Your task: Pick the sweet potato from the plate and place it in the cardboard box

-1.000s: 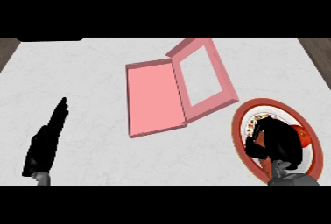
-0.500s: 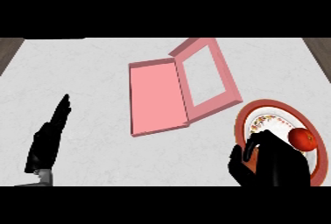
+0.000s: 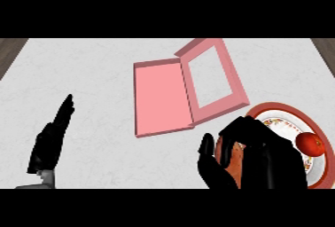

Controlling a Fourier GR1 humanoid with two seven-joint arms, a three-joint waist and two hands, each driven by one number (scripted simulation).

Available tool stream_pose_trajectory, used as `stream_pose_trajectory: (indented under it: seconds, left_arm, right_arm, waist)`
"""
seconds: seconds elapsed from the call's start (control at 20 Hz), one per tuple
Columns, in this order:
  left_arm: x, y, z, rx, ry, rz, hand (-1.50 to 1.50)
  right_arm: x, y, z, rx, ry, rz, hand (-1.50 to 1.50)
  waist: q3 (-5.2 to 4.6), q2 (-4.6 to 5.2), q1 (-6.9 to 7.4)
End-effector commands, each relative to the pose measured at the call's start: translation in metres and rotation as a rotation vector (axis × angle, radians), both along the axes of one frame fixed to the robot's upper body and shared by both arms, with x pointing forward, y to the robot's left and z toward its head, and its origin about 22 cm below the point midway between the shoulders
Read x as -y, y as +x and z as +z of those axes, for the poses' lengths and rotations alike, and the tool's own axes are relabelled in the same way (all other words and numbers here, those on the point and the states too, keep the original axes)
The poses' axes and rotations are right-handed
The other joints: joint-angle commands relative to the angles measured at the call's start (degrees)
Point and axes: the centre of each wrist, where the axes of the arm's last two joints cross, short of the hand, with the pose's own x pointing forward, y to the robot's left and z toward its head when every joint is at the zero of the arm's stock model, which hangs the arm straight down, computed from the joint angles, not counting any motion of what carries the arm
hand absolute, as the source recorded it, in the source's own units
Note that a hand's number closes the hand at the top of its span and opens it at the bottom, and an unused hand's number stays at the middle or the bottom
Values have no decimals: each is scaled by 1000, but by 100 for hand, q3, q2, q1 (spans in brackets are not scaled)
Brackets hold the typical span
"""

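Looking steeply down at the counter [image 3: 98,71] — pale grey, marbled top. Right hand [image 3: 262,159] sits at the lower right, over the left edge of the plate [image 3: 318,133]. Its fingers [image 3: 245,128] curl up and over, thumb [image 3: 207,153] sticking out on the left side, and an orange-brown thing shows in the gap between thumb and fingers. That looks like the sweet potato, so the hand is closed on it, not just curled over the plate rim.

Plate is round with a red-brown rim and a white middle with a small flower pattern; it runs off the right edge of view. On it lies a red-orange roundish item, likely a tomato [image 3: 311,144], sitting toward the right side of the plate, just beside the hand's fingers but not inside them. It rests on the plate, not lifted.

Pink box [image 3: 160,99] lies open and flat on the counter above and left of the plate, tilted a bit. The tray half is on the left, and the lid [image 3: 212,75] with its cut-out window is folded out to the right. The lid's lower corner comes near the plate rim. Nothing inside the tray.

Left hand [image 3: 53,137] is at the lower left, well apart from box and plate — fingers straight and together, pointing up, seen edge-on, holding nothing
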Motion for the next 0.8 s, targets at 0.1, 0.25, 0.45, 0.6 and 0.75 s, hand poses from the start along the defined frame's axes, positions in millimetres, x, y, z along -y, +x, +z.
stream_pose_trajectory:
  seconds: [0.1, 0.25, 0.45, 0.6, 0.75]
  left_arm:
    - [2, 0, -10, -19, -5, -22, 0]
    - [1, -11, -8, -1, 16, -27, 0]
    - [-9, 1, -8, 1, -2, -17, 0]
    - [2, 3, -9, -6, 3, -15, 0]
    - [-4, 6, -4, -2, 4, -20, 0]
  right_arm:
    - [-44, 29, 28, 25, 57, 16, 150]
    - [-48, 63, 49, -5, 49, -6, 150]
    - [-63, 100, 45, -36, 61, -35, 150]
    - [-62, 132, 63, -59, 73, -21, 150]
    - [-71, 158, 39, -119, 66, -27, 150]
  waist:
    - [-1, 15, 48]
    - [-2, 13, 119]
    - [-1, 27, 114]
    - [0, 35, 114]
    - [1, 47, 157]
